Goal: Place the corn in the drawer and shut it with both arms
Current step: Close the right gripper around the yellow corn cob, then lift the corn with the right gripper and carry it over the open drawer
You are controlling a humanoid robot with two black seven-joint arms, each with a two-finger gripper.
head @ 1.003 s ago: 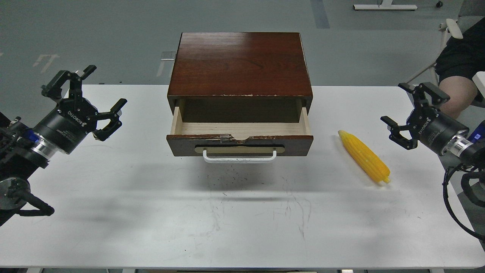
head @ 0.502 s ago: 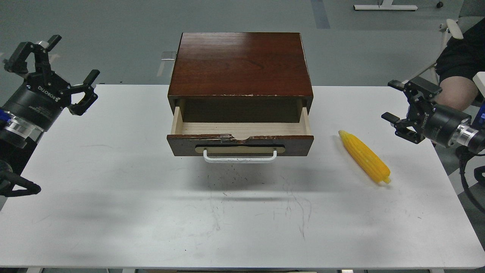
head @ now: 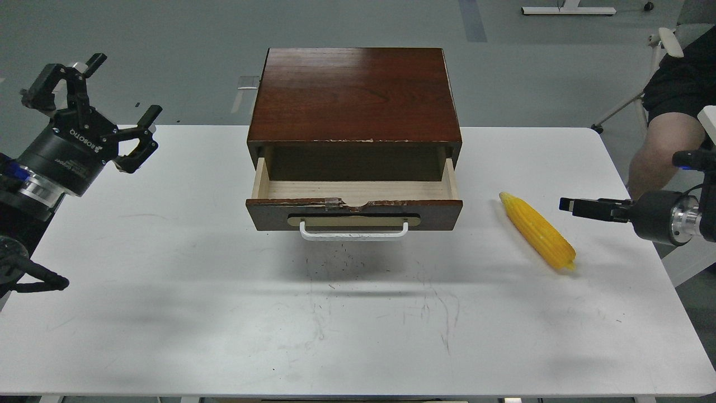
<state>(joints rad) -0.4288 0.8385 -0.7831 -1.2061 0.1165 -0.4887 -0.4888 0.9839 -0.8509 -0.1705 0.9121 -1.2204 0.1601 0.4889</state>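
Observation:
The drawer (head: pixel 354 212) stands pulled open from the dark reddish-brown cabinet (head: pixel 355 92) at the table's back middle; its pale inside is empty, and its white bar handle (head: pixel 353 231) faces me. The yellow corn (head: pixel 537 230) lies on the table right of the drawer, narrow end pointing back-left. My left gripper (head: pixel 114 98) is open and empty, raised over the table's back left corner. My right gripper (head: pixel 582 207) hovers just right of the corn and is seen edge-on, so its fingers cannot be told apart.
The white table (head: pixel 224 313) bears scuff marks in front of the drawer. A seated person's leg (head: pixel 660 148) and a chair (head: pixel 665 45) are beyond the table's back right corner. Grey floor lies behind the table.
My right gripper has dropped lower, rolled edge-on and now points at the corn. My left gripper swung up and left, then came slightly back right. The corn and drawer have not moved.

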